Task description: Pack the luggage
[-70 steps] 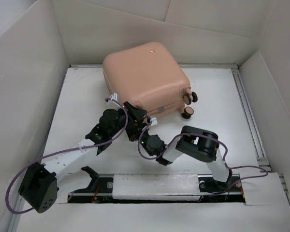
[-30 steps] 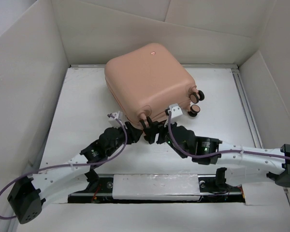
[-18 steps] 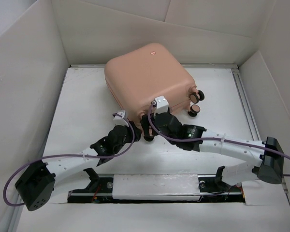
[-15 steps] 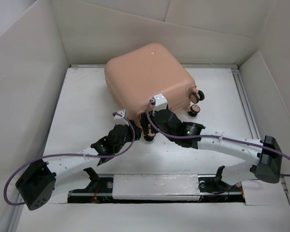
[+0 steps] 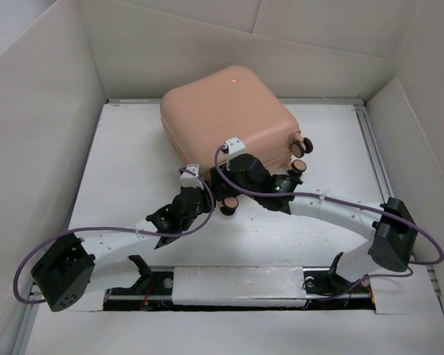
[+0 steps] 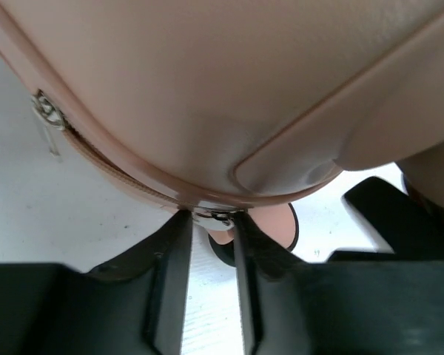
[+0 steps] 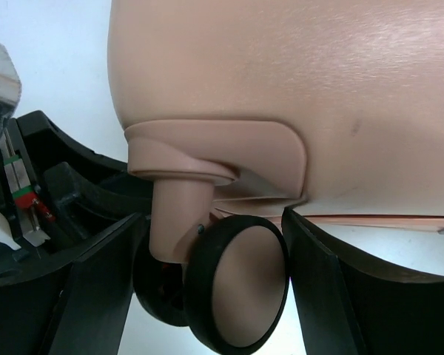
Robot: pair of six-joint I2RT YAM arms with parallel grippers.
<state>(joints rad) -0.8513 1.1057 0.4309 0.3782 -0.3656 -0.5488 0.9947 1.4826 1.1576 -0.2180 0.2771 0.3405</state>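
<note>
**Both hands clamp onto luggage's near corner**

Seen from my remote station, the peach-pink luggage (image 5: 229, 118) lies shell-up at the far middle of the tabletop (image 5: 133, 148). It lay there half a second ago too, though it is turned and further right than two seconds back. My right arm, folded then, is now stretched out, its wrist risen higher over the shell. The right hand (image 7: 213, 218) is clamped on a near wheel (image 7: 240, 285). The left hand (image 6: 209, 222) has crept up to the corner, fingers pinched on a small metal tab (image 6: 216, 217) at the zipper seam. A second zipper pull (image 6: 48, 115) sits further along the seam. From above, both wrists hide that corner, and the shell's emblem is too small to read.
</note>
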